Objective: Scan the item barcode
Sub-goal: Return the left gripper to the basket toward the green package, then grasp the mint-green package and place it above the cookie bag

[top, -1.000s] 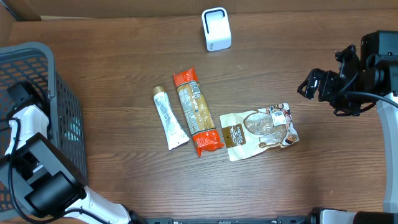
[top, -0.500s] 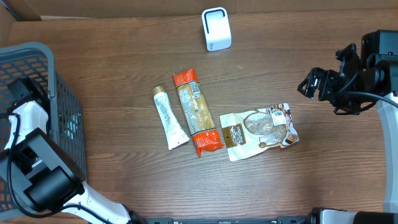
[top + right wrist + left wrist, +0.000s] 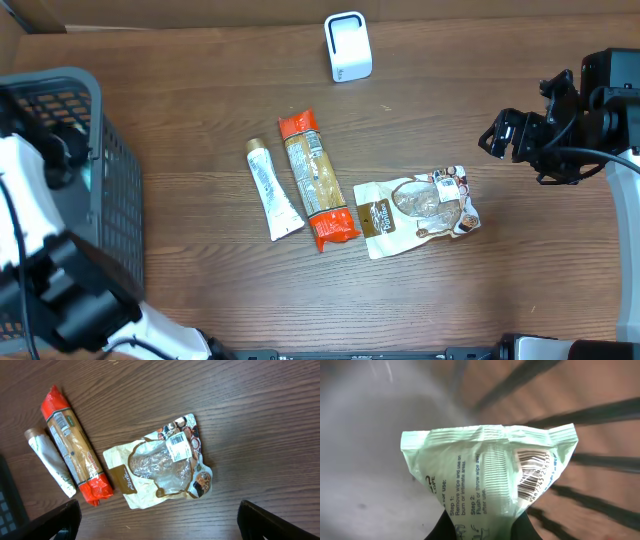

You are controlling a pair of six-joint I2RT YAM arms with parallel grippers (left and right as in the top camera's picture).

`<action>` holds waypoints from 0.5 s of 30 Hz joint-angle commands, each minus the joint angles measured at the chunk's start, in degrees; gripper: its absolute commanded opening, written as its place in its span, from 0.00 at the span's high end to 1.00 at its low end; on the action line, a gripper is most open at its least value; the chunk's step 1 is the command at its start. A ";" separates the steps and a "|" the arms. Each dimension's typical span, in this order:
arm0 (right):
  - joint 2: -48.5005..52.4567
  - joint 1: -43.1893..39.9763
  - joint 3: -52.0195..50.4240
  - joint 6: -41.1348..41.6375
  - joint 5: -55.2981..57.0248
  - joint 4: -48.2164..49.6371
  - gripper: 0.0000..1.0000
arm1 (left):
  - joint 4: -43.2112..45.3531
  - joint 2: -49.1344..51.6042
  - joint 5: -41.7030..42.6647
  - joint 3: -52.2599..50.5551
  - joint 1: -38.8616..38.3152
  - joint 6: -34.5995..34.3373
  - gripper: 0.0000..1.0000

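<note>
Wipe packet (image 3: 490, 480), pale green, clamped at its lower end between the closed fingers of the left gripper (image 3: 482, 532). I read its barcode (image 3: 532, 472) on the right half of the face turned to the wrist camera, with printed use instructions beside it. Behind it that view is blurred: I make out only dark bars and a grey surface.

Overhead, far left: the left arm (image 3: 25, 200) stands raised over the grey mesh basket (image 3: 110, 190) at the table's (image 3: 200, 100) left edge. Its black gripper hides all but a bit of the packet, so I cannot tell whether the packet is above or below the basket's rim.

Centre: a white tube (image 3: 273, 203), an orange packet (image 3: 317, 180) and a brown pouch (image 3: 415, 212) lie flat, side by side. The white scanner (image 3: 348, 46) stands near the far edge.

Right: the right gripper (image 3: 497, 137) hovers above the table, apart from the pouch, jaws spread wide and holding nothing. Its arm is cut off by the frame's right edge.
</note>
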 commanded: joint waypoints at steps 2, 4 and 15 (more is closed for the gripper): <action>-0.46 0.28 -0.17 -0.39 -0.28 0.35 0.00 | -3.48 -12.44 0.57 10.01 -0.83 5.64 0.96; -0.46 0.28 -0.17 -0.42 -0.28 0.35 0.00 | -3.72 -16.02 3.02 11.04 -1.70 7.15 0.96; -0.46 0.28 -0.17 -0.42 -0.28 0.37 0.00 | -11.91 -23.87 7.30 9.55 -27.63 9.84 0.96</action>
